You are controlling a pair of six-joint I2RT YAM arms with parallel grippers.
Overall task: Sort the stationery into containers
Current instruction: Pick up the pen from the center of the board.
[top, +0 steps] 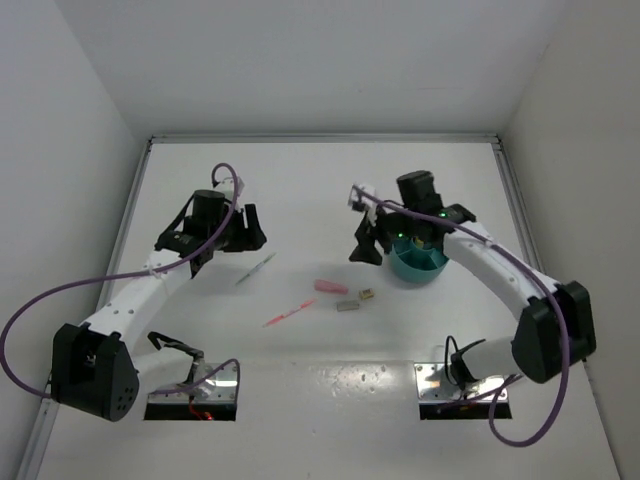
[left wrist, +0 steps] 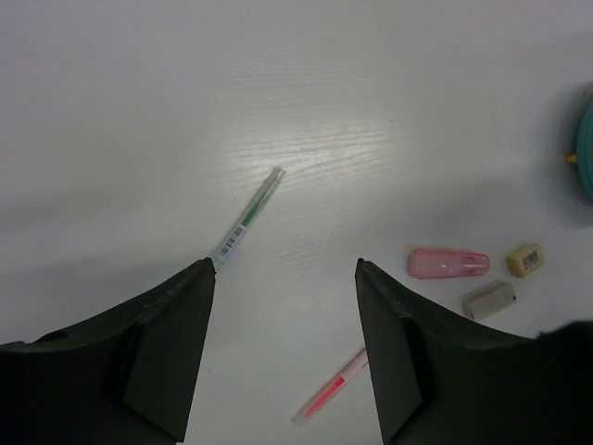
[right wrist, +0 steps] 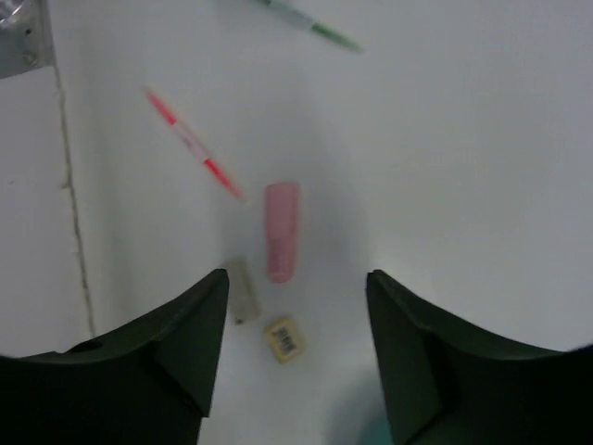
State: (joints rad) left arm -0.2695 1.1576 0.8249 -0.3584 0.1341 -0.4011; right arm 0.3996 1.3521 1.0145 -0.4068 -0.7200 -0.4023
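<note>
A thin green-and-white pen (top: 256, 269) lies left of centre, just below my left gripper (top: 236, 242), which is open and empty above the table. In the left wrist view the left gripper (left wrist: 285, 269) hangs over bare table, the green pen (left wrist: 248, 214) just beyond its left finger. A pink pen (top: 290, 313), a pink stick (top: 331, 287), a grey block (top: 347, 304) and a tan block (top: 367, 294) lie in the middle. My right gripper (top: 368, 248) is open and empty beside the teal cup (top: 418, 264). The right wrist view shows the right gripper (right wrist: 296, 278) above the pink stick (right wrist: 283, 230), grey block (right wrist: 243, 290) and tan block (right wrist: 284, 337).
White walls enclose the table on the left, back and right. Purple cables loop from both arms. In the left wrist view the pink pen (left wrist: 332, 386) lies partly behind the right finger, and the teal cup's rim (left wrist: 586, 139) shows at the right edge.
</note>
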